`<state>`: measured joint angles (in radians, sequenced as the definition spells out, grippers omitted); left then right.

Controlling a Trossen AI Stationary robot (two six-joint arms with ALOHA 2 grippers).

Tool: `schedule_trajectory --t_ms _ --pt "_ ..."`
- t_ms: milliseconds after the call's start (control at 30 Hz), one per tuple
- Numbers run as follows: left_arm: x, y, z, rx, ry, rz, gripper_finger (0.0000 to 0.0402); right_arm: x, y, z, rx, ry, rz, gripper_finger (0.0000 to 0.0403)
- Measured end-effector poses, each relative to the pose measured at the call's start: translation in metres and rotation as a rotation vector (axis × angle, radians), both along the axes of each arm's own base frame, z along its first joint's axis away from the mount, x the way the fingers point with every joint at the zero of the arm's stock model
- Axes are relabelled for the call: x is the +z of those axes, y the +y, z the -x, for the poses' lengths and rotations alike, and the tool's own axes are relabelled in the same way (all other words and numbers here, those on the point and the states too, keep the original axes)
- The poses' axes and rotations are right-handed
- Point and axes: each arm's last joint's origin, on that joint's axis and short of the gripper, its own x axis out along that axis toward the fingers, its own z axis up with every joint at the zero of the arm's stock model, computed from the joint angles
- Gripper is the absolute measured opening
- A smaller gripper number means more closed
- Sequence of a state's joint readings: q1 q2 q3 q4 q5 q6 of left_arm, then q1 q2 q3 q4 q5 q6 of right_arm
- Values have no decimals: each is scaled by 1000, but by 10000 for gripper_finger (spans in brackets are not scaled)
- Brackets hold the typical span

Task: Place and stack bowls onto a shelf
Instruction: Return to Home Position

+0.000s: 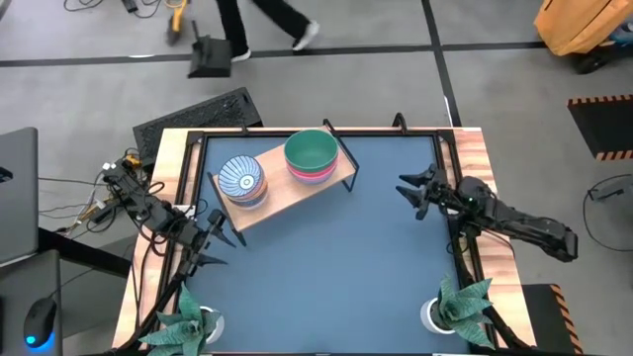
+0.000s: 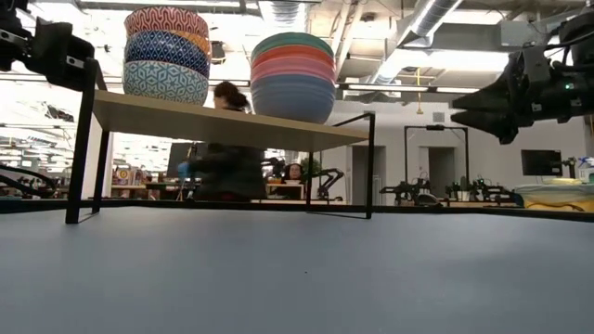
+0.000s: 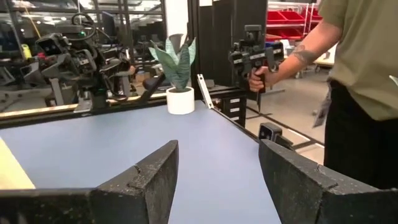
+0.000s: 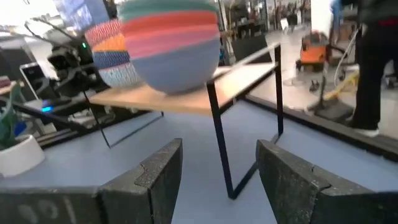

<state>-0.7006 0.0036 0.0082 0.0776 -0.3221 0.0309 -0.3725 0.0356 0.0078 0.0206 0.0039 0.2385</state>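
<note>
Two stacks of bowls stand on the wooden shelf (image 1: 287, 188). The stack topped by a blue-and-white striped bowl (image 1: 240, 179) sits toward the shelf's left end, and the stack topped by a green bowl (image 1: 312, 153) toward its right end. In the low view the left stack (image 2: 166, 54) shows orange lattice and blue patterned bowls; the right stack (image 2: 292, 76) shows green, red, pink and light blue ones. My left gripper (image 1: 220, 235) hangs open at the table's left edge, near the shelf's left end. My right gripper (image 1: 410, 191) is open at the table's right edge, pointing toward the shelf (image 4: 186, 93).
White pots with green plants stand at the near left corner (image 1: 183, 321) and near right corner (image 1: 455, 309). A person holding a black device (image 3: 258, 56) stands beyond the table's near right side in the left wrist view. The blue tabletop (image 1: 336, 267) stretches between the arms.
</note>
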Motion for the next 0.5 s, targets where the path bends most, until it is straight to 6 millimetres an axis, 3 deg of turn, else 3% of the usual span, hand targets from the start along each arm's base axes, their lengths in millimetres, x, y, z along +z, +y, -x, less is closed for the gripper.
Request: schedule_trajectory --t_ms 500 --pt "0 1 0 20 37 100 209 -12 -6 -6 -30 125 -68 230"
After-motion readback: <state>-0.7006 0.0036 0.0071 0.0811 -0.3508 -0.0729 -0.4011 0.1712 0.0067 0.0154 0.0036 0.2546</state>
